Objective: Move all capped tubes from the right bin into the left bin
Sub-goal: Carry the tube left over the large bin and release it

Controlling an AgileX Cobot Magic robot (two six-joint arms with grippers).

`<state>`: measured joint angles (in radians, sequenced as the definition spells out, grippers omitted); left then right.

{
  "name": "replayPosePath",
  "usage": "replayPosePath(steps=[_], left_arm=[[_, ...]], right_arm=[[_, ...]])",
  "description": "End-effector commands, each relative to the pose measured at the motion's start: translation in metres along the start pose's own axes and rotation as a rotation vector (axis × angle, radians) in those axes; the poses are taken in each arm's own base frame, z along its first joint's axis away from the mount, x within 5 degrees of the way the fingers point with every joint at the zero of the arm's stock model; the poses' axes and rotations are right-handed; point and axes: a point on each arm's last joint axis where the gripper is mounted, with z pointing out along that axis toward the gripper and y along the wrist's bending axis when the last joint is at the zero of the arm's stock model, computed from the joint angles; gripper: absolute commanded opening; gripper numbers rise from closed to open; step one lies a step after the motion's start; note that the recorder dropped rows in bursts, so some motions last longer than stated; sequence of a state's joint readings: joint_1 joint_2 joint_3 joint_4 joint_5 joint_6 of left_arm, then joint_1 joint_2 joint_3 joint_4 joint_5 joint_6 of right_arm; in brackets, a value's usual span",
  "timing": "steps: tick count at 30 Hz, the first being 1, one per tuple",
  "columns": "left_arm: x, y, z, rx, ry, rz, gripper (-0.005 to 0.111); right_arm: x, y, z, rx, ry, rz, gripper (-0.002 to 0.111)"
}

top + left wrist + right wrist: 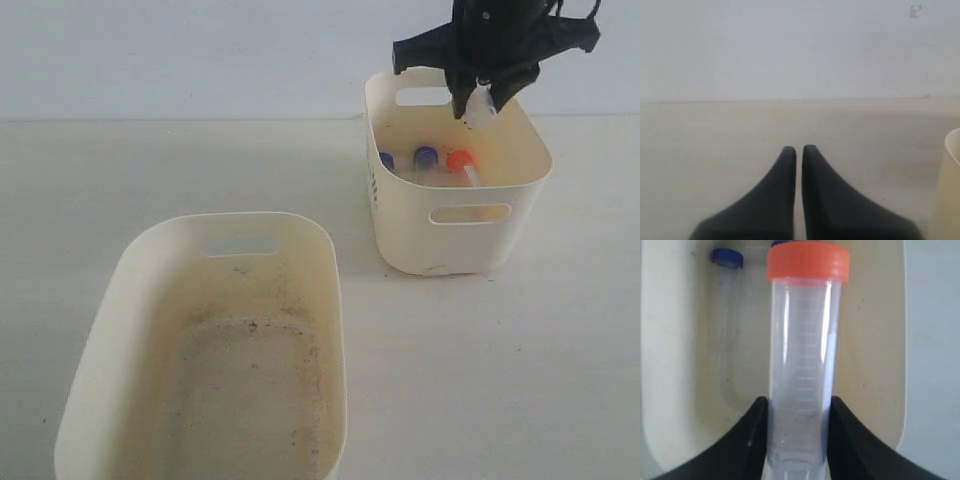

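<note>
Capped tubes [426, 157] lie in the right bin [460, 245], the cleaner cream tub at the upper right of the exterior view. Two blue caps [386, 160] show near its left inner wall, with an orange cap [460, 160] just to their right.

The right gripper [480, 105] hangs over this bin at the top right of the frame, with a pale tube end between its black fingers. In the right wrist view the right gripper [799, 404] is clamped on the lower body of an orange-capped tube [800, 340]. One finger presses each side of the clear barrel, and the cap points away over the bin floor [695, 365]. A blue-capped tube [726, 256] lies on that floor at the upper left of the wrist picture. Whether the orange cap in the exterior view belongs to the held tube or to a second one lying in the bin, I cannot tell.

The left bin [135, 310] fills the lower left of the exterior view, well apart from the right bin. Its floor is marked with black specks and no tube is in it.

The left gripper [799, 148] appears only in its own wrist view. Its two dark fingers are closed to a thin slit with nothing between them, and they point across the pale table [715, 130].
</note>
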<state>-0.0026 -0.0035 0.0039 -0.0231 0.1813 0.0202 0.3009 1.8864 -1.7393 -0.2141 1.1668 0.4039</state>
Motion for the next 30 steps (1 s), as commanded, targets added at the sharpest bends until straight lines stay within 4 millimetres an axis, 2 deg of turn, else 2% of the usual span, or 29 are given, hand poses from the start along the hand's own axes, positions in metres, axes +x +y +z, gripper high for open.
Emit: replayPosePath(steps=[1, 2, 5, 8, 16, 21, 23, 28, 30], left_arm=[[-0.002, 0.000, 0.000, 0.008, -0.010, -0.007, 0.004], [-0.002, 0.000, 0.000, 0.008, -0.010, -0.007, 0.004], [-0.002, 0.000, 0.000, 0.008, -0.010, -0.007, 0.004], [-0.002, 0.000, 0.000, 0.008, -0.010, -0.007, 0.004], [-0.002, 0.000, 0.000, 0.008, -0.010, -0.007, 0.004], [-0.002, 0.000, 0.000, 0.008, -0.010, -0.007, 0.004], [-0.002, 0.000, 0.000, 0.008, -0.010, -0.007, 0.004], [-0.002, 0.000, 0.000, 0.008, -0.010, -0.007, 0.004], [-0.002, 0.000, 0.000, 0.008, -0.010, -0.007, 0.004]], right_arm=[[0.039, 0.000, -0.023, -0.117, -0.060, 0.009, 0.000], [0.048, 0.003, -0.029, -0.134, -0.081, -0.006, 0.000], [0.090, 0.030, -0.049, -0.221, -0.125, -0.122, 0.000], [0.117, 0.053, -0.057, -0.286, -0.147, -0.196, 0.000], [0.165, 0.111, -0.062, -0.483, -0.180, -0.269, 0.000], [0.181, 0.136, -0.073, -0.595, -0.230, -0.302, 0.000], [0.183, 0.142, -0.068, -0.597, -0.212, -0.279, 0.000], [0.189, 0.153, -0.037, -0.529, -0.114, -0.268, 0.001], [0.191, 0.157, -0.025, -0.510, -0.088, -0.273, 0.009]])
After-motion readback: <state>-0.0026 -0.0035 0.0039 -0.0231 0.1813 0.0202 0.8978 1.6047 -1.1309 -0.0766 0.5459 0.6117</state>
